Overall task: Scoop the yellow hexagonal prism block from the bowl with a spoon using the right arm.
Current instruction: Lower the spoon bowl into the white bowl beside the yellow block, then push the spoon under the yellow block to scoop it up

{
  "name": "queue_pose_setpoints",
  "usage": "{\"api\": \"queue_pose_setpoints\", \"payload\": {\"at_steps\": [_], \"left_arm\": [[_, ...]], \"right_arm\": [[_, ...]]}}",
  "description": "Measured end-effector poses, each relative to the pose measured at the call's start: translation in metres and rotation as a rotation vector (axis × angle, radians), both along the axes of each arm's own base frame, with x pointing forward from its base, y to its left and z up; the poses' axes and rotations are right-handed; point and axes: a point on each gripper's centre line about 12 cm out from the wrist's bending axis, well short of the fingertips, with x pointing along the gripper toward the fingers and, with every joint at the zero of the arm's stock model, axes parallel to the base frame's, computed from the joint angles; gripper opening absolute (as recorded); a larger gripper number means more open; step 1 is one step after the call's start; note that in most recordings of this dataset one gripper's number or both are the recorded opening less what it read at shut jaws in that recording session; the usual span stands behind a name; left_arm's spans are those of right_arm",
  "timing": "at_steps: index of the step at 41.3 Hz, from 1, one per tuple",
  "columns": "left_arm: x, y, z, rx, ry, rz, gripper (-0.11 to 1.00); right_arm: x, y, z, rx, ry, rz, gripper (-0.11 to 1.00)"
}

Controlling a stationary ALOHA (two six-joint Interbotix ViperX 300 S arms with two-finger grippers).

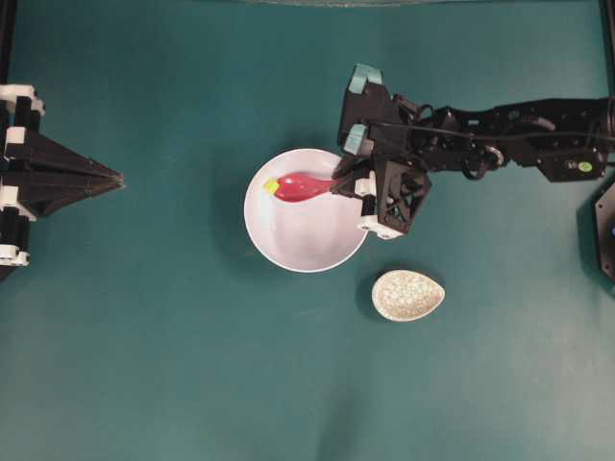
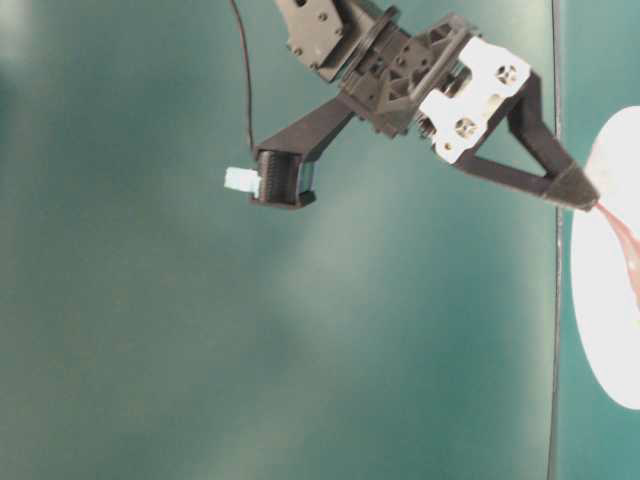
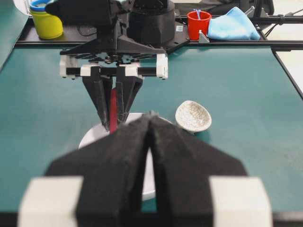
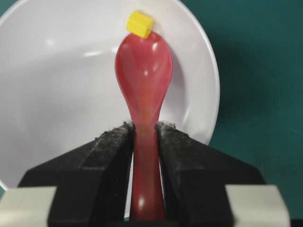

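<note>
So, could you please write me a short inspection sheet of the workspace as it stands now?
Surface: teal mat, no spills seen.
Job's things: glossy red-pink spoon reaches into the large white bowl; tiny yellow block sits at the scoop's tip, not yet inside.
Clutter: small speckled egg-shaped dish beside the bowl.
Grippers: right gripper shut on the spoon handle; left gripper shut, empty, apart from the bowl.
Cables: thin black cable behind the right arm.
Surroundings: yellow cup, red cup, blue cloth beyond the mat.
</note>
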Motion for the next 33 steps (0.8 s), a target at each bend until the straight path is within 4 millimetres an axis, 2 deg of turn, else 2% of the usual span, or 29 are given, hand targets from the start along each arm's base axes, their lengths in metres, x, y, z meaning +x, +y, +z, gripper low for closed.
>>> {"api": "queue_pose_setpoints", "payload": {"at_steps": [24,33], "left_arm": [[0.000,0.000,0.000,0.001,0.000,0.000,0.02],[0.000,0.000,0.000,0.001,-0.002,0.000,0.02]], "right_arm": [[0.002,0.016,-0.001,-0.035,-0.084,0.004,0.24],[0.002,0.016,0.000,-0.024,-0.109,-0.023,0.24]]}}
